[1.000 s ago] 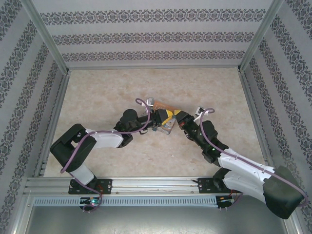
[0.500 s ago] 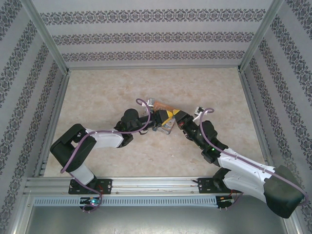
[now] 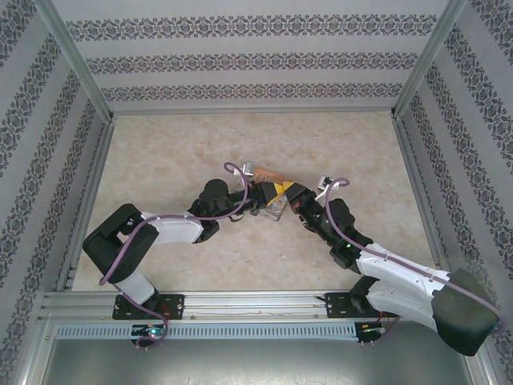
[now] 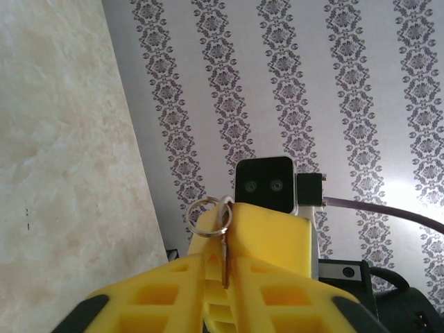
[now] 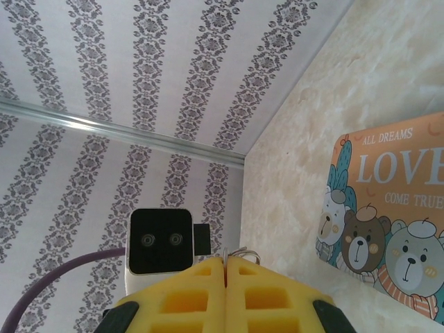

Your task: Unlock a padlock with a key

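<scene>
Beside the box (image 5: 388,201), the key (image 4: 225,259) was between the left hand's closing fingers, lying along them, ring outermost, facing the right hand (image 5: 225,265), which was pressed together on the key. The thin silvery loop (image 5: 241,254) at its tips was the key's ring.

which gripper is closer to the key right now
Right. The left gripper is still closing around the key; the right gripper sits shut on the key just opposite, facing it.

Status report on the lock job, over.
Left gripper closing around key, ring showing. Right gripper shut on key. Orange box close beside both grippers.
</scene>
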